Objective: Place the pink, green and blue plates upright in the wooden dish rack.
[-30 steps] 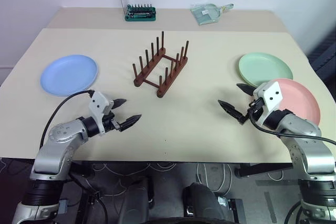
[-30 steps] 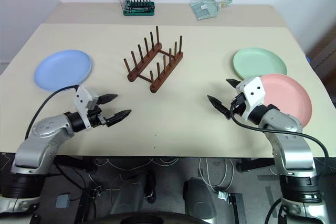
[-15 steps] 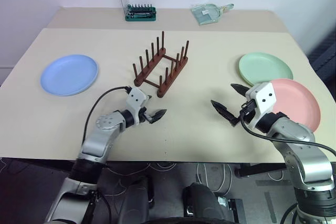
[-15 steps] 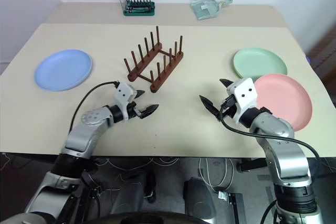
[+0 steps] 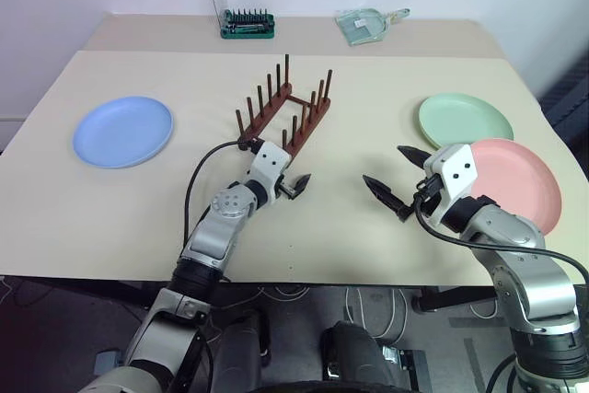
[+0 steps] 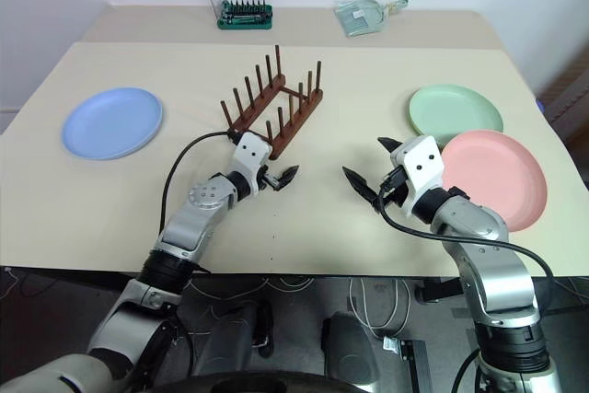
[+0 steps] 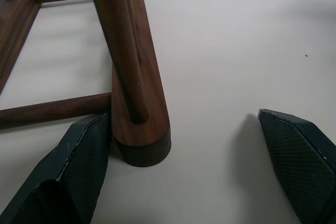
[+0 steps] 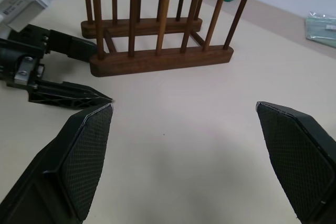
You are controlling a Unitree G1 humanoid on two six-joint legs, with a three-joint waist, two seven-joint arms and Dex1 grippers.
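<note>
Rack (image 5: 283, 117) upright, holding no plates.

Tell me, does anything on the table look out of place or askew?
The small dark brown wooden dish rack sits diagonally to the beige table's edges. The open left gripper straddles the near end of one rail. Nothing looks spilled or damaged.
</note>
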